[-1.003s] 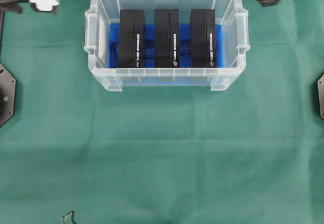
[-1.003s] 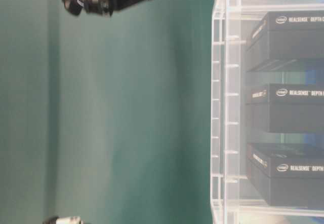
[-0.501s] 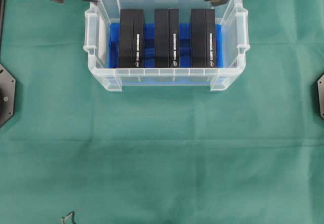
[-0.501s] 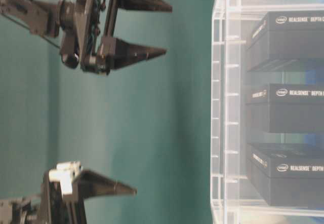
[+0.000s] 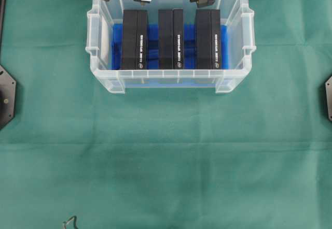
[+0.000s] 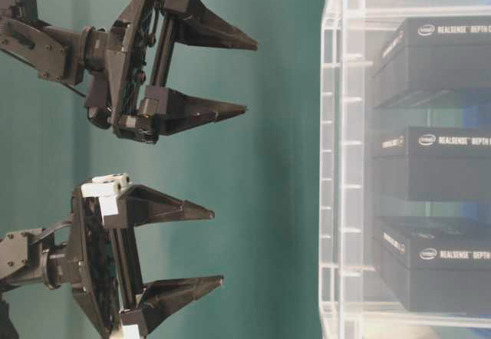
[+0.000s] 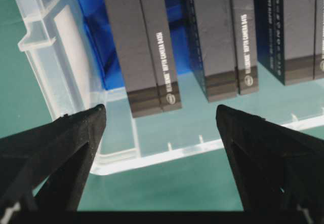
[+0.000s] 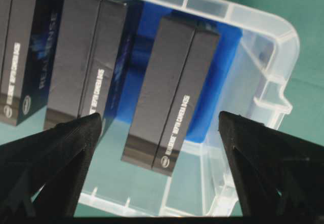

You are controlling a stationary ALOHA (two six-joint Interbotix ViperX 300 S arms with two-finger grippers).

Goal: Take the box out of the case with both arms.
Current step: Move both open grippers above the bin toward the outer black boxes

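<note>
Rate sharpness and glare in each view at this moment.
Overhead: even light, the case and boxes sharp, little glare. Table-level: picture lies sideways, slightly soft, box print readable. Left wrist: left gripper fingertips dark, boxes crisp. Right wrist: the same, right gripper near black.

The case (image 5: 98, 42) is clear plastic with a blue sheet (image 5: 151, 34) on its bottom. 3 boxes (image 5: 171, 37) are black with white lettering. The cloth (image 5: 166, 156) is plain green.
</note>
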